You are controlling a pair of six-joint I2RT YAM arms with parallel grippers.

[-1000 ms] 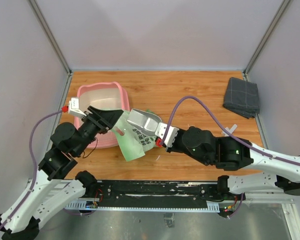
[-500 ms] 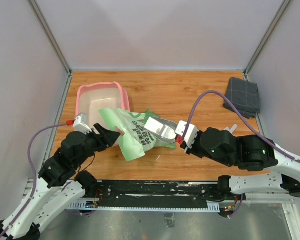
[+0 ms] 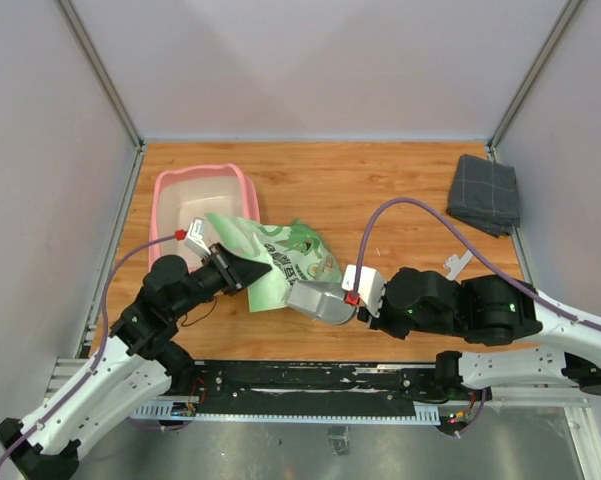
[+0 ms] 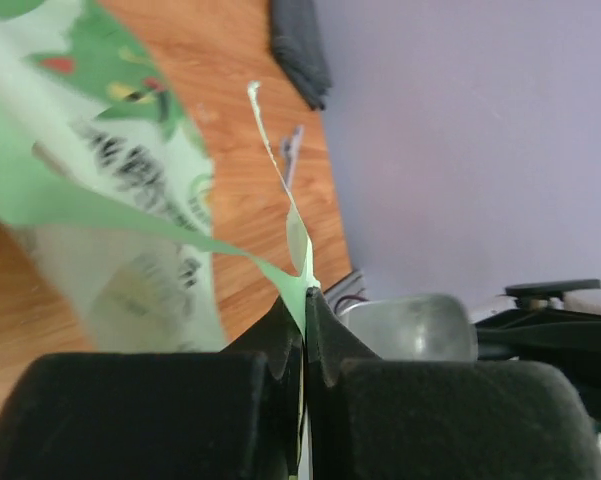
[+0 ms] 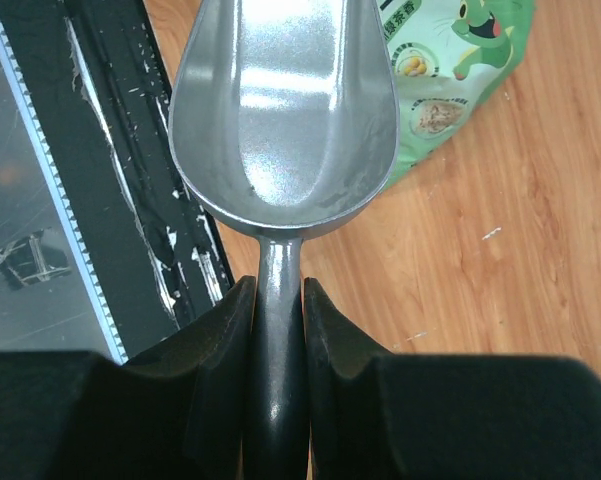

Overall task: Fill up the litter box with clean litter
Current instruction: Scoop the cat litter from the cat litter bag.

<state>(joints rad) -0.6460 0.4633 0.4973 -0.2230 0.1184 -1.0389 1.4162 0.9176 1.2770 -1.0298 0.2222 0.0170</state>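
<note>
Pink plastic forms the litter box (image 3: 195,173), which is set flat on the wooden table (image 3: 380,170) with its pale inside upward. Its near right corner is overlapped by a printed green bag (image 3: 295,255). Just off that corner, clear of the rim, the left gripper (image 3: 260,268) is clamped on a thin bag edge. Farther right of the box, a grey metal scoop (image 3: 315,298) is gripped by its handle in the right gripper (image 3: 352,298). Well right, a folded grey cloth (image 3: 485,193) is laid.

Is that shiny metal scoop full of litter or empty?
Empty. In the right wrist view the scoop shows a bare, shiny metal bowl with no granules in it; the right pincer grips its handle.
</note>
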